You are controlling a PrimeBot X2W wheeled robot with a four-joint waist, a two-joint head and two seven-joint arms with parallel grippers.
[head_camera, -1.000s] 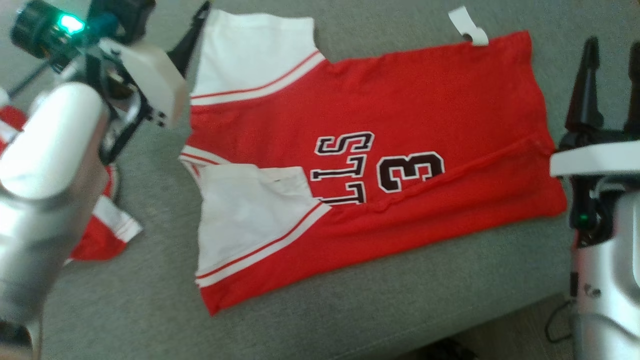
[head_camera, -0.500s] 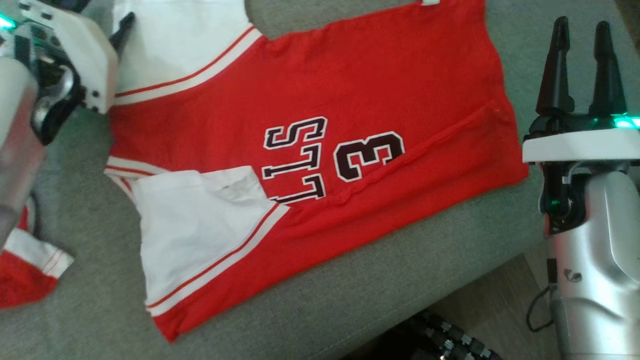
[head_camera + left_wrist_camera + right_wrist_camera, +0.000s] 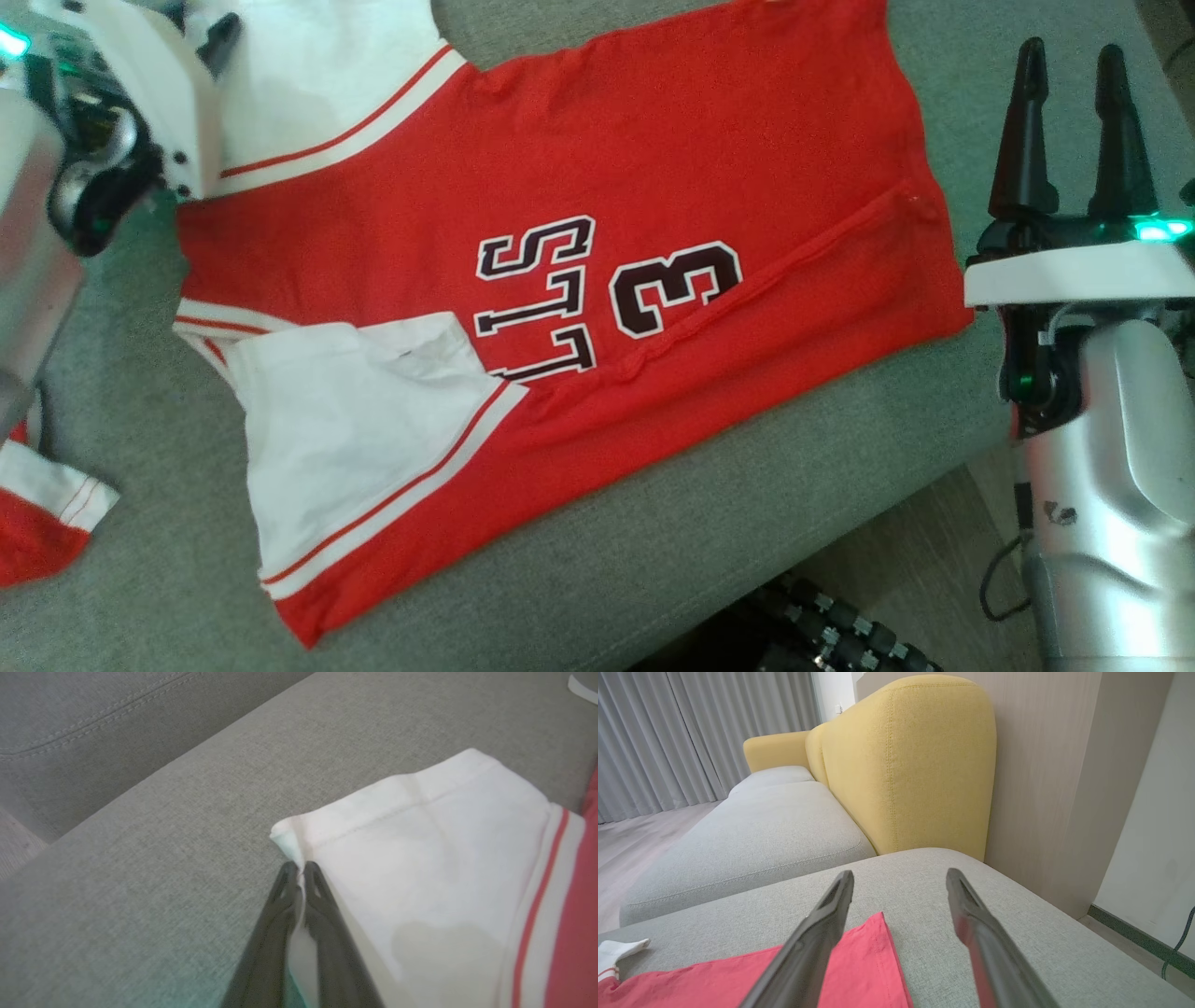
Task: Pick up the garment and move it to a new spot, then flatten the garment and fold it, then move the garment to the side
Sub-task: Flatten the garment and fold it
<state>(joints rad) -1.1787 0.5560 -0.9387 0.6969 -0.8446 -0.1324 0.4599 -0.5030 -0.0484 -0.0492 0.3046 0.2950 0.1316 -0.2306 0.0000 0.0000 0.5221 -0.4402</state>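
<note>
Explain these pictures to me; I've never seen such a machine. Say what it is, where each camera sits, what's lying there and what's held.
This is a wheeled robot with two arms, each ending in a gripper with two long dark fingers. One picture looks down from its head; the other two come from cameras on its wrists, looking along the fingers. On the grey sofa lies a red jersey with white sleeves, partly folded, with one side turned over the front. Another red-and-white garment lies at the head view's lower left. In the left wrist view, the left gripper is closing on the corner of one white sleeve. The right gripper is open and empty near the jersey's hem.
</note>
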